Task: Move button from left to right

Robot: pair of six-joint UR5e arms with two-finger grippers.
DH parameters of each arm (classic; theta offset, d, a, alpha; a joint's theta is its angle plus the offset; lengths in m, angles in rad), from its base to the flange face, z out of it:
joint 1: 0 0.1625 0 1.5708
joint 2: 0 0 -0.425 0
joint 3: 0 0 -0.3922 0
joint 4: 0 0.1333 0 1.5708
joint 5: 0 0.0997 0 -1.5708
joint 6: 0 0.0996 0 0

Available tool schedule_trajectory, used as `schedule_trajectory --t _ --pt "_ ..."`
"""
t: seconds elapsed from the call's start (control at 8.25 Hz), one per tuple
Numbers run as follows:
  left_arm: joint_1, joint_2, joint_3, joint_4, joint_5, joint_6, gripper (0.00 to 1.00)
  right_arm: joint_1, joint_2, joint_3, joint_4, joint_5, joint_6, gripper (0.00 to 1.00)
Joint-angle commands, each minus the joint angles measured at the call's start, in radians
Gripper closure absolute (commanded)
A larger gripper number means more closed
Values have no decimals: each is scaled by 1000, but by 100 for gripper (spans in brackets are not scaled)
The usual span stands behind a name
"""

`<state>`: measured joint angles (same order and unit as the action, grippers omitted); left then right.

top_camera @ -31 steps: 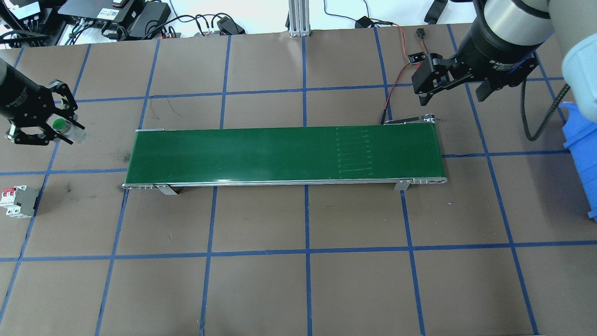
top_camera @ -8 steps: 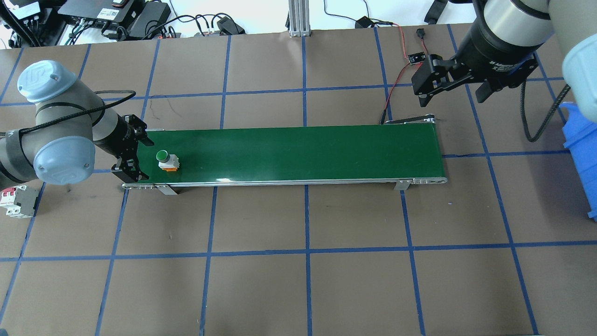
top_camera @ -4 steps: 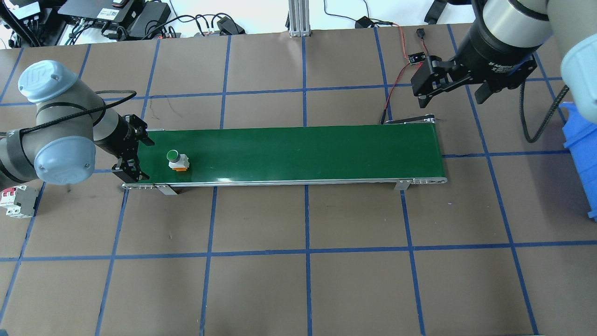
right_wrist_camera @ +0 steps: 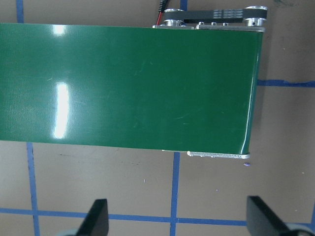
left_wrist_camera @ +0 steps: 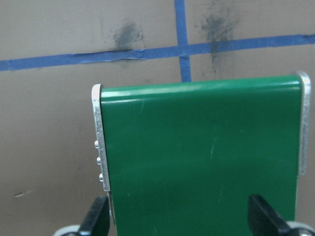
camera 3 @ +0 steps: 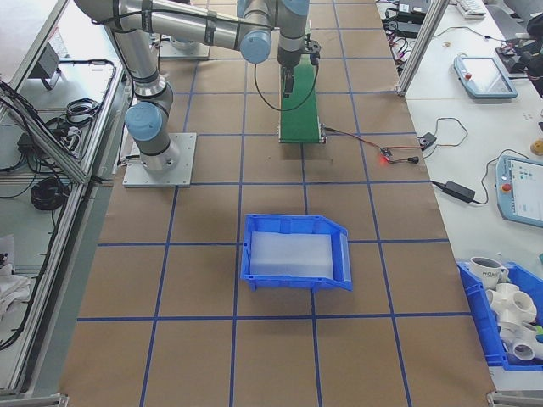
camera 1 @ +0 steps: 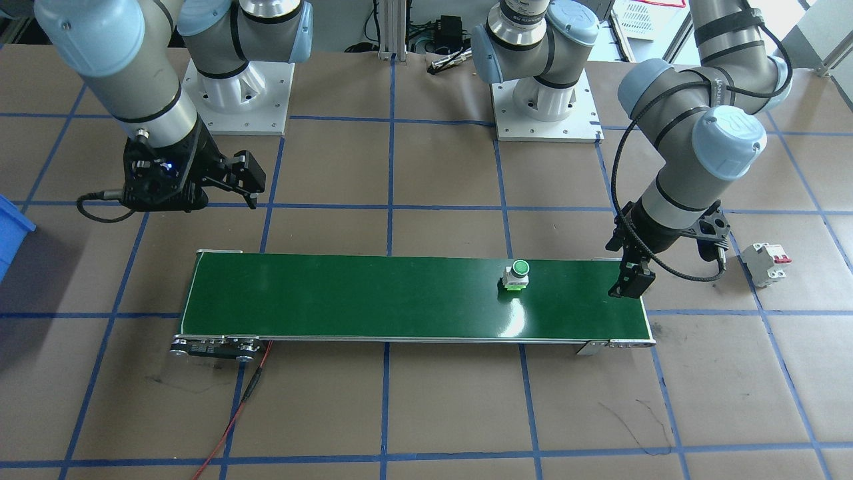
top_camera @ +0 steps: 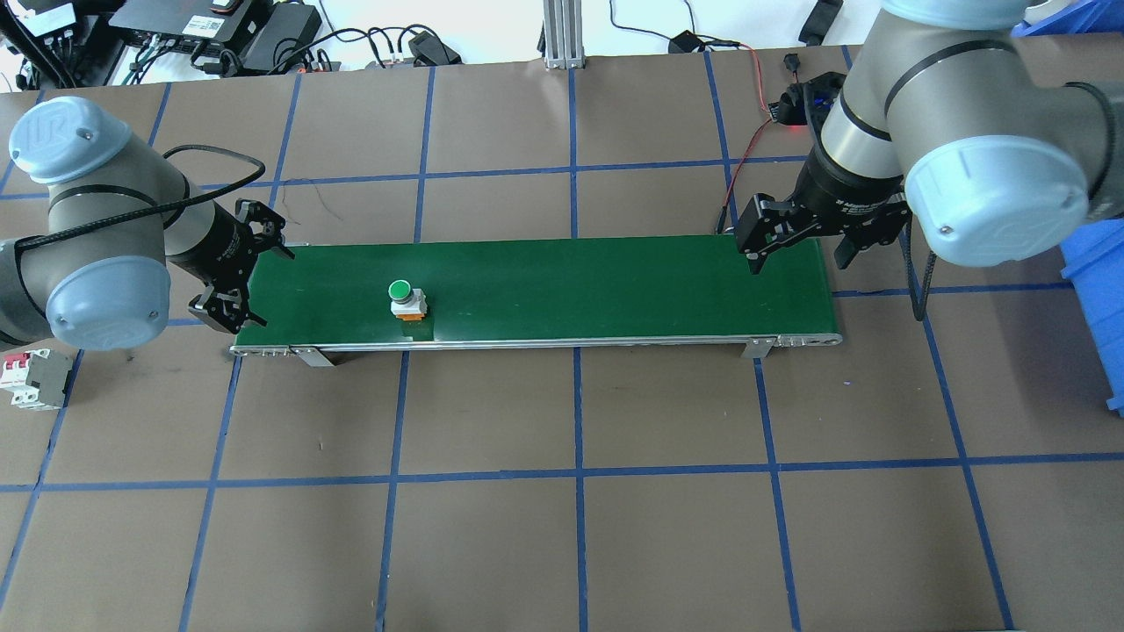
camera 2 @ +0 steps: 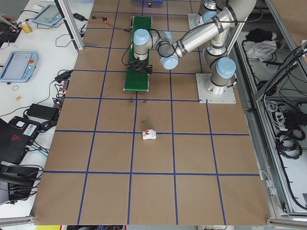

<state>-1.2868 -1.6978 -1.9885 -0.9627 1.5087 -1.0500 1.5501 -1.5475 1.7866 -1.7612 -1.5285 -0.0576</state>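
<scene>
The button (top_camera: 404, 298), a green round cap on a white base, stands upright on the left part of the green conveyor belt (top_camera: 571, 290); the front-facing view shows the button (camera 1: 516, 275) too. My left gripper (top_camera: 241, 274) is open and empty, just over the belt's left end and well apart from the button. Its wrist view shows only that belt end (left_wrist_camera: 197, 147) between the open fingers (left_wrist_camera: 96, 219). My right gripper (top_camera: 801, 244) hangs open and empty over the belt's right end (right_wrist_camera: 147, 83).
A white circuit breaker (top_camera: 35, 377) with red levers lies on the table at the far left. A blue bin (camera 3: 297, 254) stands past the belt's right end. A red wire (top_camera: 746, 140) and a small sensor board lie behind the belt on the right.
The left gripper carried the button to the belt and let go. The button has since ridden rightward along the belt. The right arm came down over the belt's right end.
</scene>
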Motion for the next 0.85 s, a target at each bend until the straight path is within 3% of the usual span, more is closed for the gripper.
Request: schedule_trajectory --t 0.0,0.24,0.36,0.48,0.73 --pt "-75 58 63 -33 -8 327 0 1 58 17 -38 1 5 0" --pt "-135 47 301 -297 -7 521 0 2 58 31 -41 8 27 0" --pt "-147 44 423 -467 -2 600 0 2 59 31 -43 87 36 0" --pt "-151 44 503 -590 25 657 0 2 60 33 -43 94 38 0" --pt "-184 69 554 -639 114 711 0 2 61 37 -44 103 64 0"
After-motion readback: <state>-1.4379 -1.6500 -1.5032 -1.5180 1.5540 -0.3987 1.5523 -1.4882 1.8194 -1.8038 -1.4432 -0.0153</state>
